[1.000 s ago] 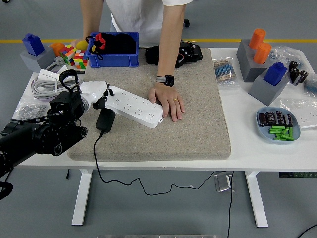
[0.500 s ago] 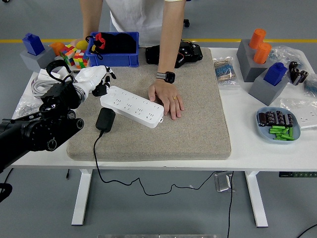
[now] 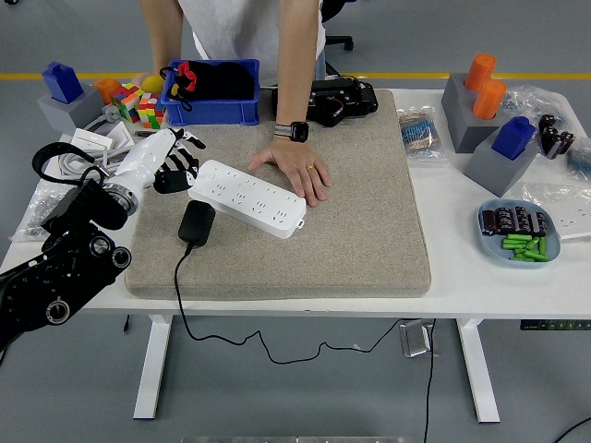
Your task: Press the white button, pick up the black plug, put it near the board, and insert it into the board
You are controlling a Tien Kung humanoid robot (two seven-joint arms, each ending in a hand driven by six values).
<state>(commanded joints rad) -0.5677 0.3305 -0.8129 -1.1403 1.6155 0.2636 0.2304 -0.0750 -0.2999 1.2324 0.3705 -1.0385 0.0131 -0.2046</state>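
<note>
Black cable [image 3: 199,309] is seen hanging off the bench's [image 3: 462,291] near edge at 6 o'clock and running up onto the grey mat [image 3: 369,221] to the black plug [image 3: 196,223], which lies flat just at 7 o'clock of the white board [image 3: 247,197], close to it but not inserted. Further back, at 9 o'clock of the board's left end, the left robot hand [image 3: 164,159] is held with its fingers loosely spread and nothing grasped, beside the end where the white button would be expected; the button itself cannot be made out. The right robot hand is not seen. At 2 o'clock of the board a person's hand [image 3: 297,168] is laid flat on the mat, touching the board's far edge as if to steady it. Several risks can be judged from this. Should the board be pushed sideways rather than pressed from above, it could be slid across the mat toward the person's hand. The plug, being low and flat, may be pinched poorly, and its trailing cable could be dragged or snagged at the mat's edge, so that the plug is twisted out of line with the sockets. The coiled white cable [image 3: 78,159] and the coloured cube [image 3: 138,103] beyond, at 10 o'clock, could be knocked by the forearm.
</note>
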